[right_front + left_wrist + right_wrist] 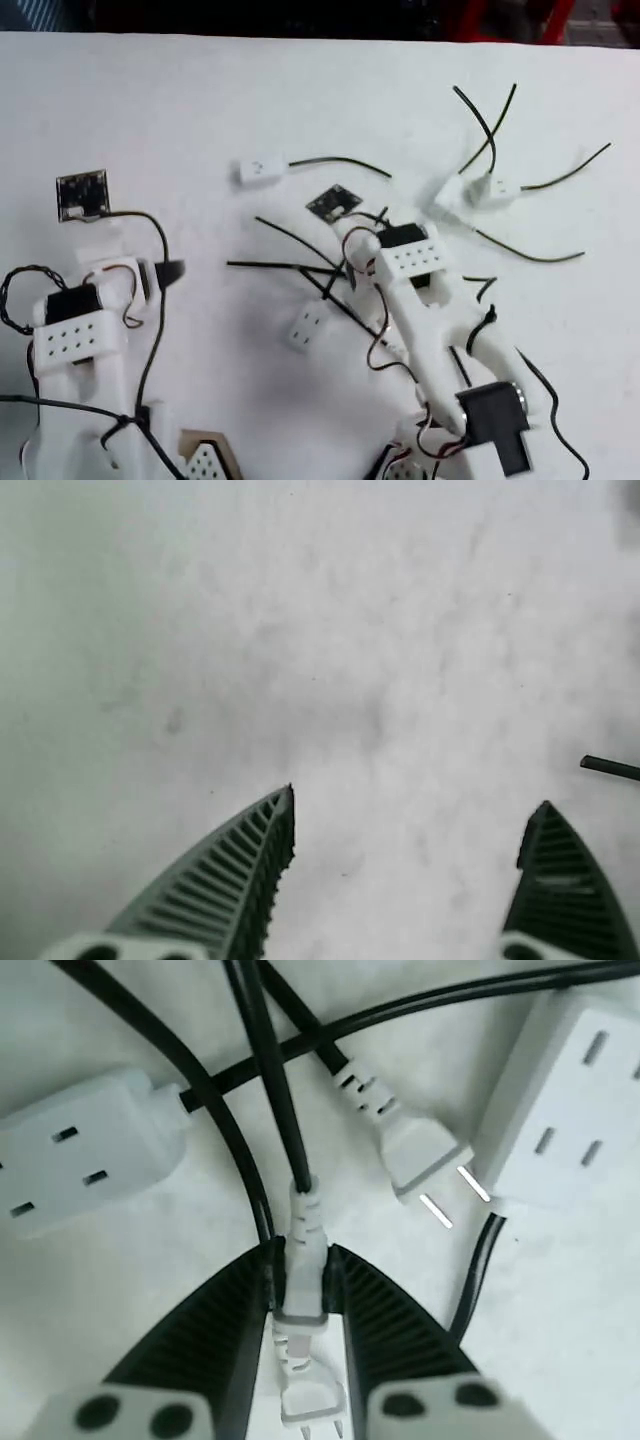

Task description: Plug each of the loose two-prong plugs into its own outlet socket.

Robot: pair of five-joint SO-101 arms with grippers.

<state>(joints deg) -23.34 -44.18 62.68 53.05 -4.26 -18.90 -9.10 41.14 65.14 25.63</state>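
Note:
My right gripper (300, 1252) is shut on a white two-prong plug (301, 1305), gripping its body, with the prongs pointing back toward the wrist and its black cable running away from it. A second white plug (418, 1157) lies on the table with its prongs just short of a white outlet socket (566, 1100). Another white outlet socket (78, 1146) lies on the other side. In the high view, white sockets lie at the back (262, 169), the middle (308, 325) and the right (488, 190). My left gripper (417, 800) is open over bare table.
Black cables (290, 265) cross the middle of the white table (200, 100) around the right arm (430, 320). More loose cables (530, 255) trail to the right. A black cable end (610, 768) lies beside the left gripper. The left arm (75, 340) stands at the front left.

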